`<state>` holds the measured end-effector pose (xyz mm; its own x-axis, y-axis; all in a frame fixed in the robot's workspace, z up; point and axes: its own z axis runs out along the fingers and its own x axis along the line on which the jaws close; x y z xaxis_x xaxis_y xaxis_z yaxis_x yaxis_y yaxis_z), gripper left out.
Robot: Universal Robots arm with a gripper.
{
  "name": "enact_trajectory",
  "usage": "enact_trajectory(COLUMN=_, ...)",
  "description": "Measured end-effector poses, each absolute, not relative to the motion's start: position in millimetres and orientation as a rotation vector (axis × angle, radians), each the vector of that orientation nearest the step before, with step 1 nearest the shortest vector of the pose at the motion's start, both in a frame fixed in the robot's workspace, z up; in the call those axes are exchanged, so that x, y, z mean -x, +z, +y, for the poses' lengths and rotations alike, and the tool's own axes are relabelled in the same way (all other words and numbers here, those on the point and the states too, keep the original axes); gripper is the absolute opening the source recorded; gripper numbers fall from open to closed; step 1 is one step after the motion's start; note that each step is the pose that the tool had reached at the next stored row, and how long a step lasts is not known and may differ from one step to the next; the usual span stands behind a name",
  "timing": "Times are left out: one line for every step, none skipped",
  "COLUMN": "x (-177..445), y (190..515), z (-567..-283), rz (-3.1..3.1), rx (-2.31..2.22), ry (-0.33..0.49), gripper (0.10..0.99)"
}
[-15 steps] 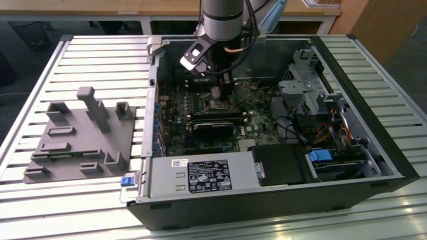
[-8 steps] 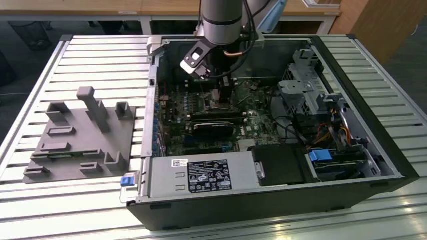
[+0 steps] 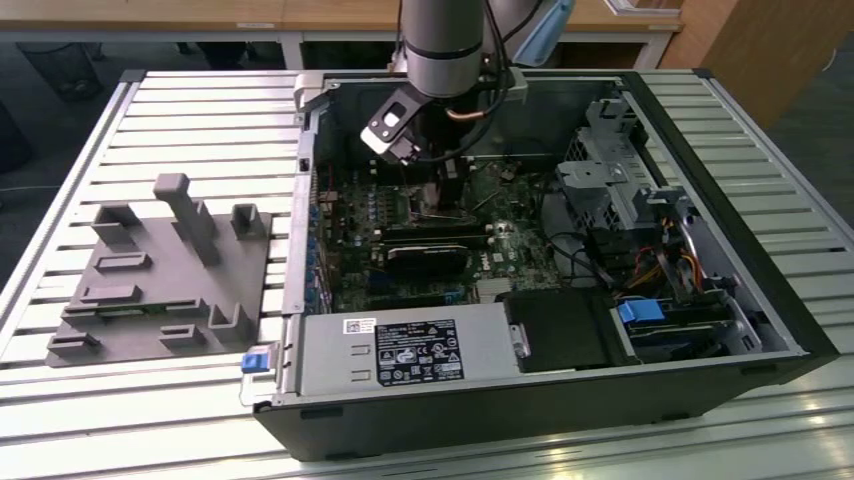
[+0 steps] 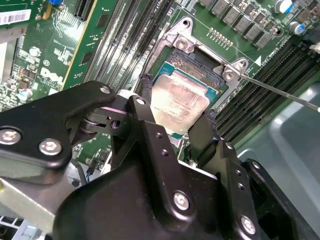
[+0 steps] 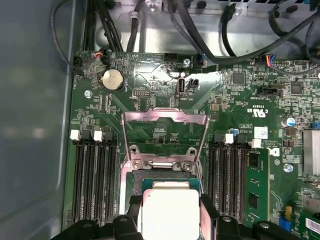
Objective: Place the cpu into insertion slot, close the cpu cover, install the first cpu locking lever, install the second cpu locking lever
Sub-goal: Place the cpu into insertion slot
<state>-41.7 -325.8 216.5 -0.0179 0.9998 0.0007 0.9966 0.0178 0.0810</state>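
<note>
**Gripper pinching the cpu over the open insertion slot**

An open computer case [image 3: 534, 410] is lying on a slatted metal table [image 3: 187, 110], with a grey moulded fixture [image 3: 160, 280] sitting on the slats at the exterior view's left. The case is holding a green motherboard [image 5: 150, 75], a power supply [image 3: 400, 355] along its near wall, and loose cables. On the board, the insertion slot [image 5: 165, 176] is lying between two banks of long black RAM slots [image 5: 92, 180], and a green memory module [image 5: 257, 185] is standing in the other bank.

The cpu cover [image 5: 165, 118] is lying flipped back, open, away from the slot. A thin locking lever [image 4: 280, 90] is sticking out free past the slot's corner.

The cpu [image 4: 181, 99] is sitting flat between the fingers, silvery face turned up toward the wrist, directly over the slot and hiding part of its dark centre [image 4: 192, 61]. The chip is square, so no long axis is showing; its edges are running parallel with the slot's frame and the RAM slots. Whether it is seated is not showing.

The gripper [image 4: 177, 102] is pinching the cpu by two opposite edges, one black finger [image 4: 145, 92] on each side. The arm [image 3: 441, 40] is reaching down from the exterior view's top edge into the case's far end, wrist pointing at the board.
</note>
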Motion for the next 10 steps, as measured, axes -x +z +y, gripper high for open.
enact_trajectory(x=41.7, y=215.5, z=-325.8, rz=2.200, rx=-2.161, ry=0.090, gripper=0.541)
enact_trajectory(x=41.8, y=214.8, z=-325.8, rz=2.200, rx=-2.161, ry=0.090, gripper=0.541)
enact_trajectory(x=41.9, y=214.0, z=-325.7, rz=2.200, rx=-2.161, ry=0.090, gripper=0.541)
enact_trajectory(x=42.0, y=213.2, z=-325.7, rz=2.200, rx=-2.161, ry=0.090, gripper=0.541)
enact_trajectory(x=42.0, y=212.6, z=-325.7, rz=2.200, rx=-2.161, ry=0.090, gripper=0.541)
enact_trajectory(x=42.0, y=211.8, z=-325.7, rz=2.200, rx=-2.161, ry=0.090, gripper=0.541)
enact_trajectory(x=42.0, y=211.0, z=-325.6, rz=2.200, rx=-2.161, ry=0.090, gripper=0.541)
enact_trajectory(x=42.0, y=210.2, z=-325.5, rz=2.200, rx=-2.161, ry=0.090, gripper=0.541)
enact_trajectory(x=42.0, y=209.4, z=-325.3, rz=2.200, rx=-2.161, ry=0.090, gripper=0.541)
enact_trajectory(x=42.2, y=208.7, z=-325.1, rz=2.200, rx=-2.161, ry=0.090, gripper=0.541)
